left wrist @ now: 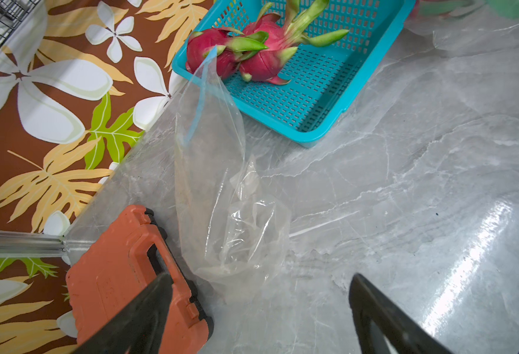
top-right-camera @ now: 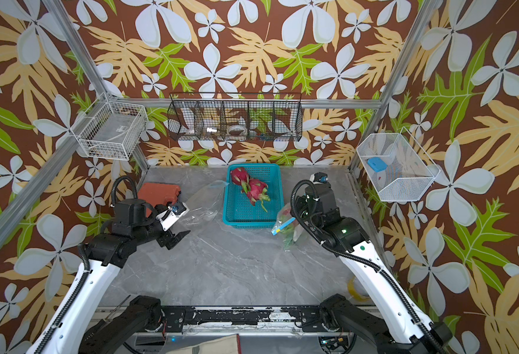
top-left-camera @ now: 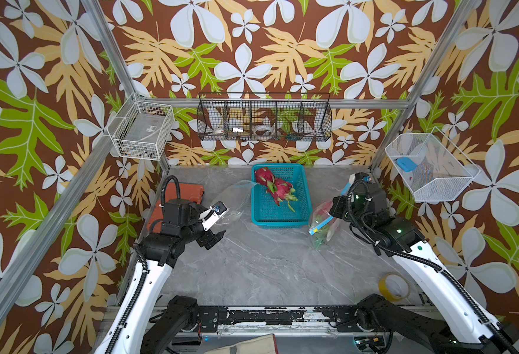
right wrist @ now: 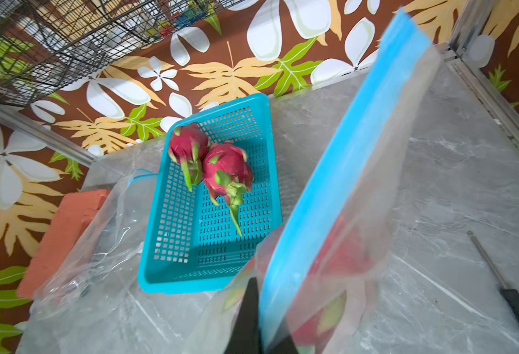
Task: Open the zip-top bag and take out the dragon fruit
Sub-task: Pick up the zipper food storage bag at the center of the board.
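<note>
Two magenta dragon fruits with green-tipped scales [top-left-camera: 275, 185] are laid touching at the far end of a turquoise perforated plastic basket [top-left-camera: 278, 223]. Just right of the basket, a clear zip-top bag with a blue strip [top-left-camera: 324, 225], with red fruit blurred inside, is clenched by the right hand [right wrist: 261, 325]. Left of the basket, the left hand [top-left-camera: 213, 239] is held released over the grey marble counter [top-left-camera: 267, 260].

Left end effector [top-left-camera: 215, 238] gapes, right end effector [right wrist: 259, 309] clamps

An orange case [top-left-camera: 190, 191] lies far left on the grey marble table [top-left-camera: 267, 269]. A teal basket [top-left-camera: 279, 225] stands mid-back, and a yellow tape roll [top-left-camera: 383, 286] sits near right.
</note>
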